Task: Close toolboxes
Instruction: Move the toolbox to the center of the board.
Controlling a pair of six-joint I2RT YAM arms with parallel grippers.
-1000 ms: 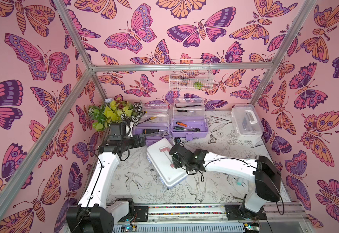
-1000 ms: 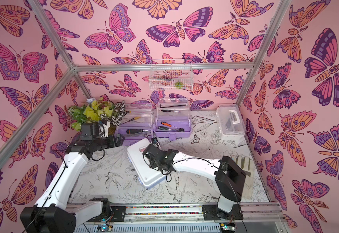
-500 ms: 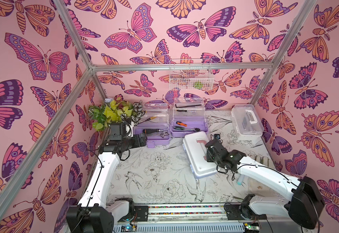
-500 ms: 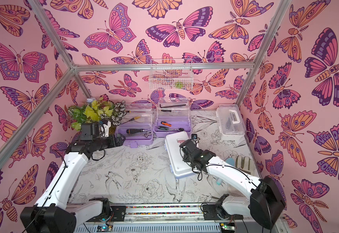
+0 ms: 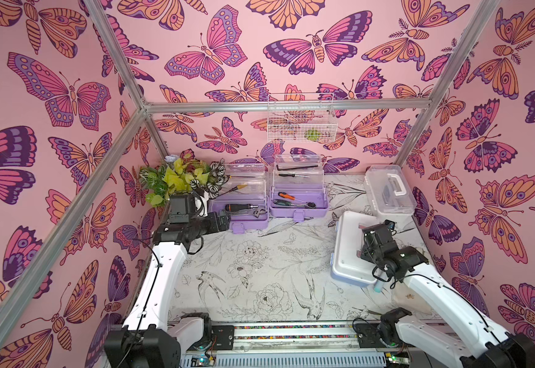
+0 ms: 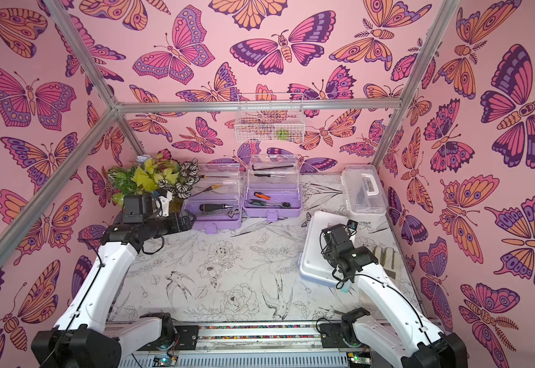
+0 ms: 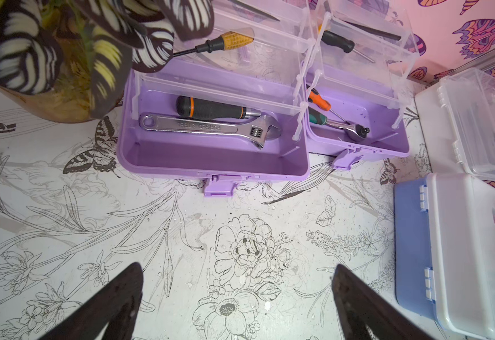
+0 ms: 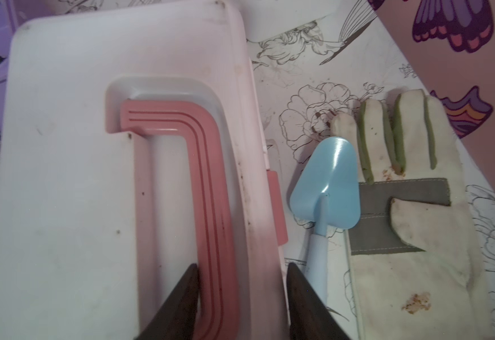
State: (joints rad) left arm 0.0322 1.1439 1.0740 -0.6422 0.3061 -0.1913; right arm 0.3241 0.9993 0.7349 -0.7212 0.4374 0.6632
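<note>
Since a second ago the right arm has swung the light-blue toolbox [image 5: 347,255] from the middle of the table [image 5: 260,270] over to the table's right side.

In both top views this box lies flat with its white lid down, directly under the right gripper [image 5: 364,238]. Just beyond that gripper stands the white toolbox [image 5: 388,194], its clear lid also down. The left gripper [image 5: 225,220] hovers near the front corner of a lilac toolbox [image 5: 247,220]. A second lilac toolbox [image 5: 298,205] stands just past the first. Both have their clear lids raised.

Seen from the left wrist, the left gripper [image 7: 236,265] has its fingers [image 7: 116,300] spread wide over bare table, holding nothing. Straight ahead of it sits the open lilac toolbox [image 7: 211,159], with a wrench [image 7: 208,129] inside.

Seen from the right wrist, the right gripper [image 8: 242,265] straddles the pink handle [image 8: 199,176] and the lid's rim. One finger [image 8: 181,300] rests against the handle and the other sits at the rim. Whether they truly pinch I cannot tell. Just outside the rim-side finger lie a blue trowel [image 8: 328,188] and a work glove [image 8: 402,235].
</note>
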